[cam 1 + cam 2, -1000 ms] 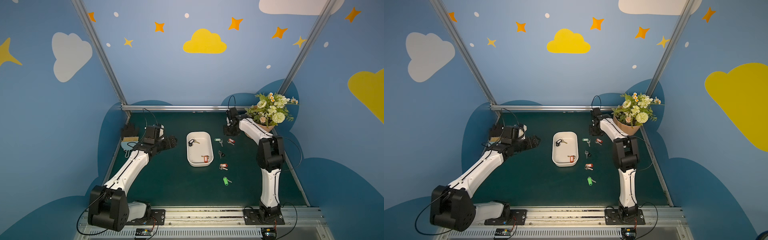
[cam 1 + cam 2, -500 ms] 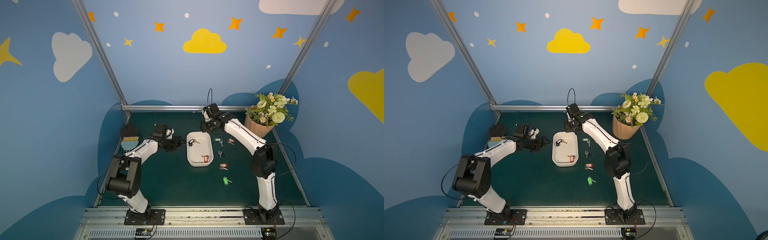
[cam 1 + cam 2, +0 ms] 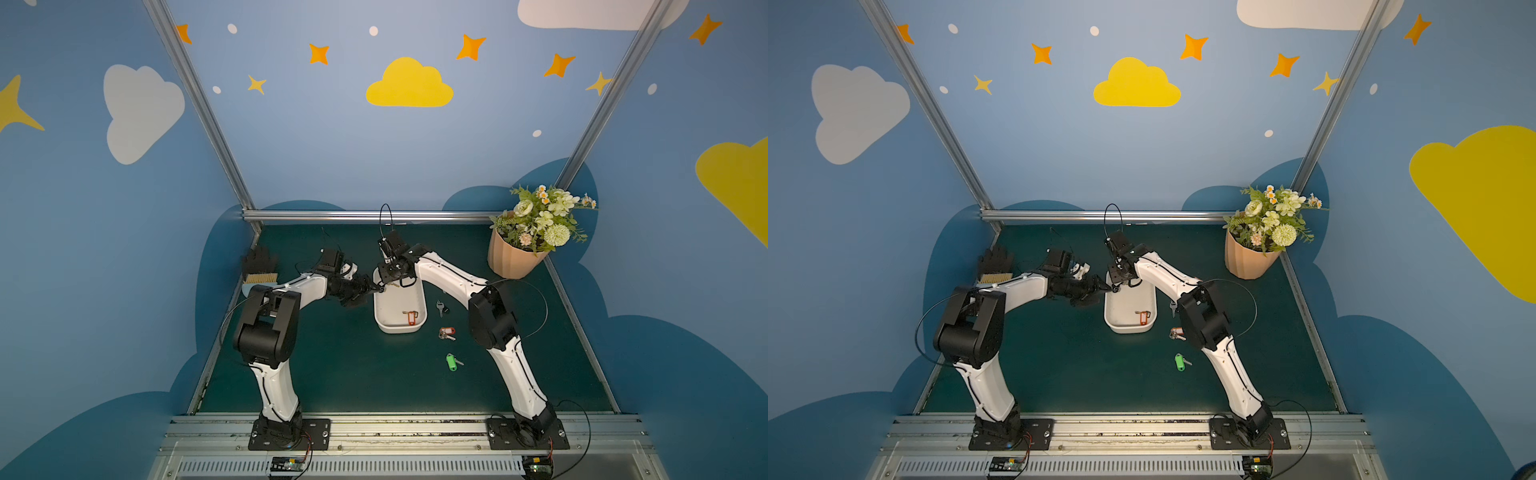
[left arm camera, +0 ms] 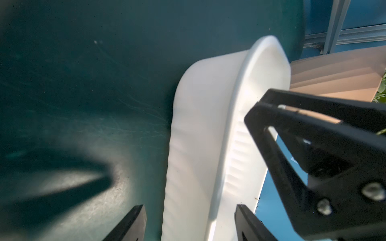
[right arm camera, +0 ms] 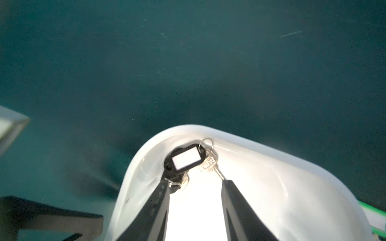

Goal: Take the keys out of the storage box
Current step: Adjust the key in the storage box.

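Gaping right end effector [image 5: 195,182] touches black-tagged keys [image 5: 184,160] inside the storage box [image 5: 271,158].

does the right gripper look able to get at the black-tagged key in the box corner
Probably yes: the right gripper is inside the storage box, jaws open, the black-tagged key mostly just past the fingertips, nothing covering it.

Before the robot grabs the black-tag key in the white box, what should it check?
1. Right gripper open: ok.
2. Black-tag key between its fingers: not ok, it lies mostly past the tips, in a corner of the storage box.
3. Left gripper steadying the box: not ok, its jaws straddle the wall but stand apart.
4. Gap between the two grippers: cannot tell, they look very close.
5. Red-tag key out of the way: ok, at the box's other end.
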Tool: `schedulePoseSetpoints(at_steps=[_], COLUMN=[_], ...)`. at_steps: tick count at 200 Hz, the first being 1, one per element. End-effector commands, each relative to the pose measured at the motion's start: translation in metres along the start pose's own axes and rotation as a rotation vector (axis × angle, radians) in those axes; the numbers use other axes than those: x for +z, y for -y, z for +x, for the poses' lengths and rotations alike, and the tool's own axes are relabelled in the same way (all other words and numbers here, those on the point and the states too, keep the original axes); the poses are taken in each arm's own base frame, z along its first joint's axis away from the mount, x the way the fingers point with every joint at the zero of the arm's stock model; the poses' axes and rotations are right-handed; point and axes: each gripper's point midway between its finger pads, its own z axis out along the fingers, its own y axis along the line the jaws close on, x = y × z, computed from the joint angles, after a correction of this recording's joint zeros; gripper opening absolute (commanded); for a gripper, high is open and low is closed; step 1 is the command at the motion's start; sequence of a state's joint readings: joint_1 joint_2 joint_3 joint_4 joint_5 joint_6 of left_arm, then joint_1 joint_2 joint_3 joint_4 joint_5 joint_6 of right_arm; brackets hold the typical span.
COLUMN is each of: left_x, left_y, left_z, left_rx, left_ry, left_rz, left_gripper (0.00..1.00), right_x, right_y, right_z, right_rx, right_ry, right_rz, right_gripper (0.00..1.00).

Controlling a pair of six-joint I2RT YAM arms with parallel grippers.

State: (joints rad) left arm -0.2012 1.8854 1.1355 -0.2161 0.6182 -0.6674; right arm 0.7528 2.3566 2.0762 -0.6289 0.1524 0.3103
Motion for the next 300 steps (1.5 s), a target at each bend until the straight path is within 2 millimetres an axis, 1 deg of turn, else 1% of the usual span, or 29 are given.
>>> schedulePoseSetpoints(at_steps=[1,26,57,122,173,186,203,220,234,257,272,300], left_x=[0.001,0.002,0.004,0.008,0.011,0.010,0.011,0.011,0.011,0.011,0.010,0.010], left_y=[0.005,0.000,-0.003,-0.009,-0.013,-0.012,-0.013,-0.012,-0.012,-0.012,-0.011,-0.010], left_z=[0.000,0.001,0.003,0.008,0.010,0.010,0.011,0.010,0.010,0.010,0.009,0.009], left_rx=[0.009,0.006,0.006,0.012,0.018,0.019,0.015,0.018,0.020,0.019,0.019,0.021], left_ry=[-0.013,-0.019,-0.023,-0.036,-0.045,-0.044,-0.047,-0.046,-0.044,-0.044,-0.043,-0.043], left_rz=[0.014,-0.002,-0.012,-0.039,-0.055,-0.055,-0.056,-0.054,-0.056,-0.056,-0.054,-0.052], left_gripper=[0.72,0.72,0.72,0.72,0.72,0.72,0.72,0.72,0.72,0.72,0.72,0.72], right_x=[0.008,0.018,0.030,0.050,0.061,0.062,0.063,0.063,0.062,0.058,0.056,0.049], right_y=[0.005,0.006,0.007,0.008,0.007,0.007,0.009,0.009,0.012,0.015,0.018,0.023], right_z=[-0.015,-0.015,-0.007,0.005,0.014,0.015,0.018,0.020,0.021,0.020,0.020,0.021], right_rx=[0.012,0.005,0.001,-0.010,-0.011,-0.013,-0.012,-0.014,-0.008,0.000,0.008,0.024], right_ry=[0.085,0.095,0.079,0.055,0.029,0.021,0.012,0.003,-0.001,0.004,0.006,-0.001], right_rz=[0.050,0.061,0.069,0.087,0.089,0.092,0.101,0.102,0.109,0.123,0.135,0.160], right_gripper=[0.47,0.46,0.44,0.42,0.40,0.40,0.36,0.34,0.30,0.26,0.21,0.19])
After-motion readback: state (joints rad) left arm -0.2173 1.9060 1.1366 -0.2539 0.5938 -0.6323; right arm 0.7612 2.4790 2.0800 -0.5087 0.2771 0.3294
